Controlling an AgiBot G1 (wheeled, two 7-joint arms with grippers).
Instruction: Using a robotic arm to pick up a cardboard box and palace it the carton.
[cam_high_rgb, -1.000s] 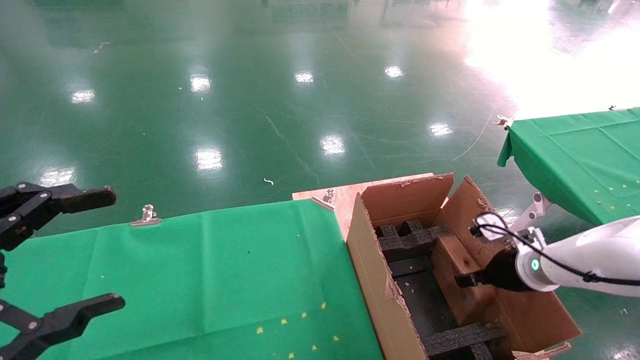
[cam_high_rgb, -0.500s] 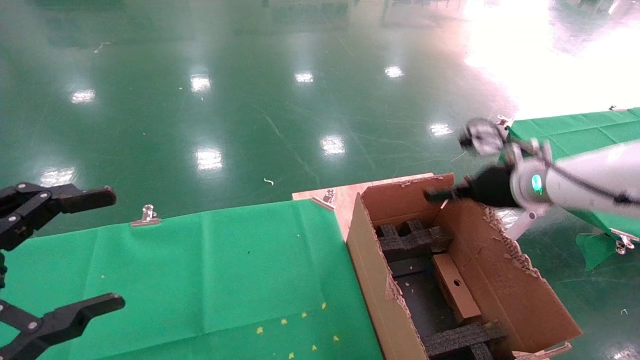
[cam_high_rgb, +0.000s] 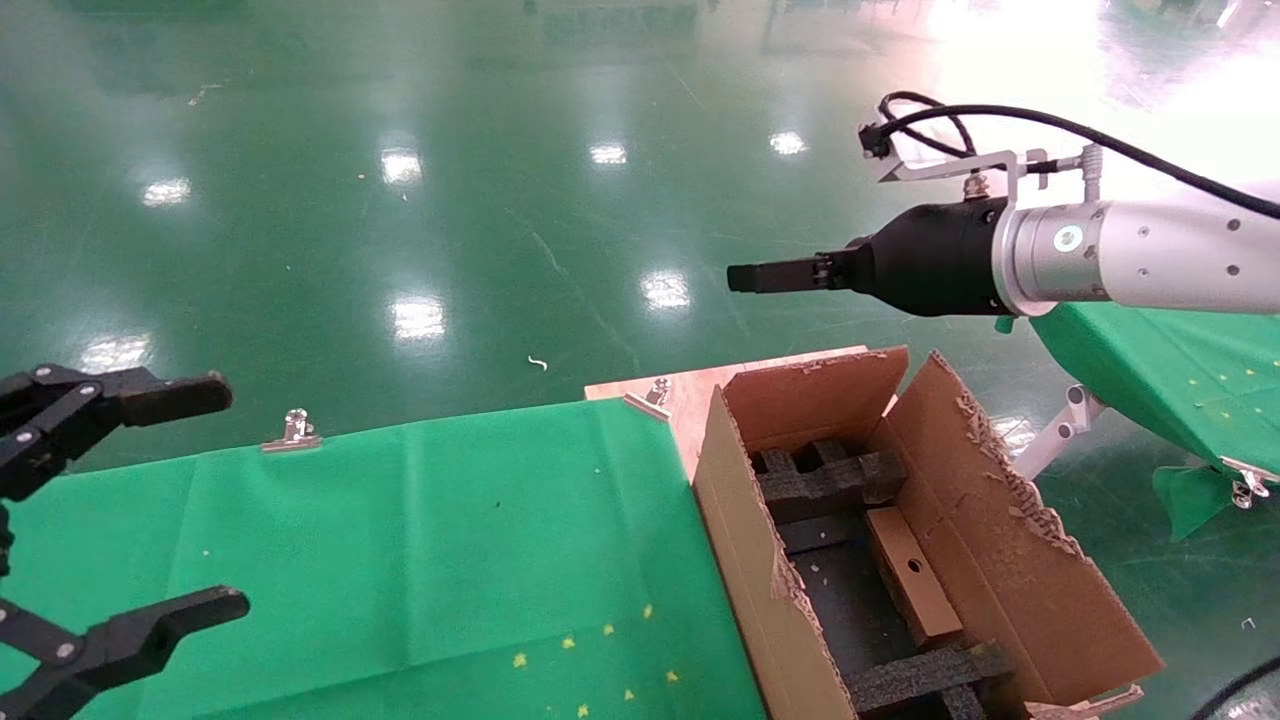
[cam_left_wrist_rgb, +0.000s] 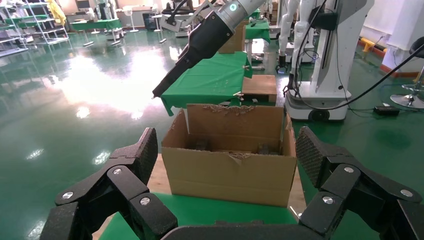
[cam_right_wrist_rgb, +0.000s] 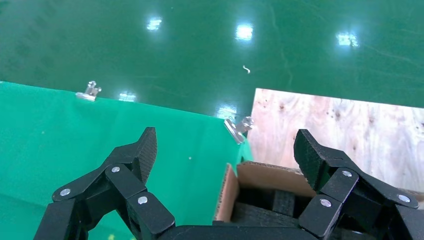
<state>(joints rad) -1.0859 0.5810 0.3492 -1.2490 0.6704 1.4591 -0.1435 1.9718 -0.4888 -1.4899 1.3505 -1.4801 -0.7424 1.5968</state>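
The small cardboard box (cam_high_rgb: 908, 575), brown with a round hole, lies inside the large carton (cam_high_rgb: 735, 545) between black foam blocks (cam_high_rgb: 825, 478). My right gripper (cam_high_rgb: 735, 277), on the white arm with the teal ring, hovers high above the carton's far end, apart from the box. In the right wrist view it (cam_right_wrist_rgb: 226, 137) is open and empty over the carton's corner (cam_right_wrist_rgb: 227, 192). My left gripper (cam_high_rgb: 228, 494) is open and empty over the green table's left side. In the left wrist view it (cam_left_wrist_rgb: 226, 135) faces the carton (cam_left_wrist_rgb: 230, 172).
The carton stands on a plywood board (cam_high_rgb: 690, 395) beside the green-clothed table (cam_high_rgb: 450, 540), whose cloth is held by metal clips (cam_high_rgb: 293, 432). A second green table (cam_high_rgb: 1160, 320) stands at the right. Ragged flaps (cam_high_rgb: 1010, 490) stick up on the carton's right side. Shiny green floor lies beyond.
The right gripper let go of the small box inside the carton, then rose out and swung up and left. The box now lies flat in the carton. The left arm has not moved.
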